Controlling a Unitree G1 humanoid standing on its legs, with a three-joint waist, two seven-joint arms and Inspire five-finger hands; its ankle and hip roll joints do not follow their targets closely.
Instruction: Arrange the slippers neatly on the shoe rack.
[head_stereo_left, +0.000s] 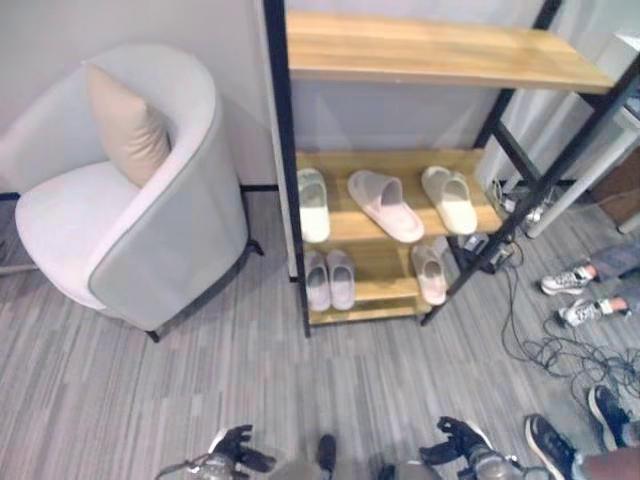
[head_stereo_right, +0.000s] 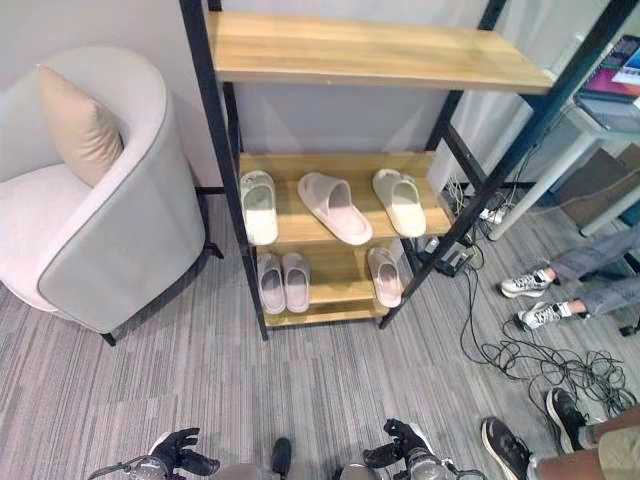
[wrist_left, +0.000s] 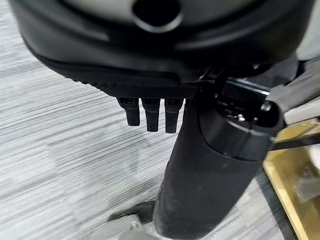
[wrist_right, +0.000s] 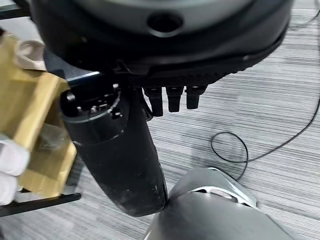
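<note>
The black-framed shoe rack (head_stereo_left: 283, 150) has wooden shelves. Its middle shelf (head_stereo_left: 480, 215) carries a pale green slipper (head_stereo_left: 313, 203) on the left, a pink slipper (head_stereo_left: 385, 205) lying askew in the middle and a cream slipper (head_stereo_left: 449, 199) on the right. On the bottom shelf (head_stereo_left: 385, 290) a pinkish pair (head_stereo_left: 330, 280) stands side by side at the left, and a single pink slipper (head_stereo_left: 429, 273) lies at the right. My left hand (head_stereo_left: 235, 447) and right hand (head_stereo_left: 455, 440) hang low over the carpet, well short of the rack. Both have relaxed fingers (wrist_left: 150, 115) and hold nothing.
A white armchair (head_stereo_left: 150, 220) with a beige cushion (head_stereo_left: 128, 128) stands left of the rack. People's feet in white sneakers (head_stereo_left: 570, 280) and dark sneakers (head_stereo_left: 550, 445) are on the right, among loose cables (head_stereo_left: 560, 350). Grey carpet lies between me and the rack.
</note>
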